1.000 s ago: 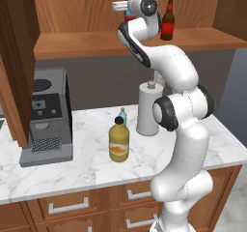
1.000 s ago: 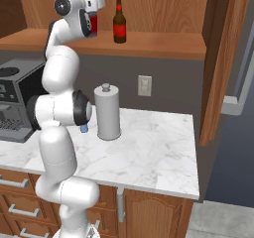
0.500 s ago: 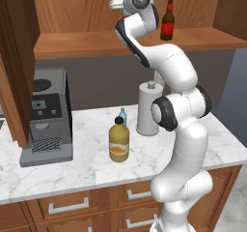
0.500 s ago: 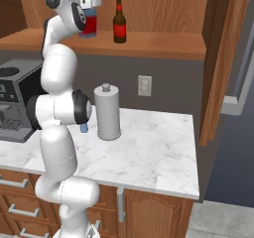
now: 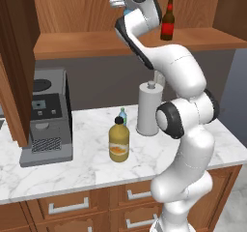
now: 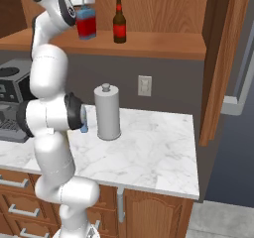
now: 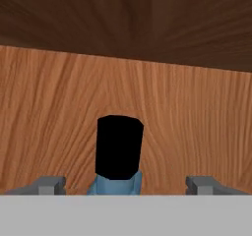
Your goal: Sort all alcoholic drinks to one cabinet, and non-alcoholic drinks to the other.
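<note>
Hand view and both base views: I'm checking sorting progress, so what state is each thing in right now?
Claw: open, fingertips apart on either side of the blue bottle's cap.
Blue bottle: upright on the cabinet shelf, capped.
Brown bottle: upright on the same shelf, right of the blue one.
Orange juice bottle: upright on the counter, capped.
Light-blue bottle: upright on the counter behind the juice.
Paper-towel roll: upright on the counter.

A glossy white robot arm (image 5: pixel 183 129) built of rounded, bulbous segments joined by dark grey-black circular joint caps, ending in a white hand with two small grey fingertips (image 7: pixel 49 185).
</note>
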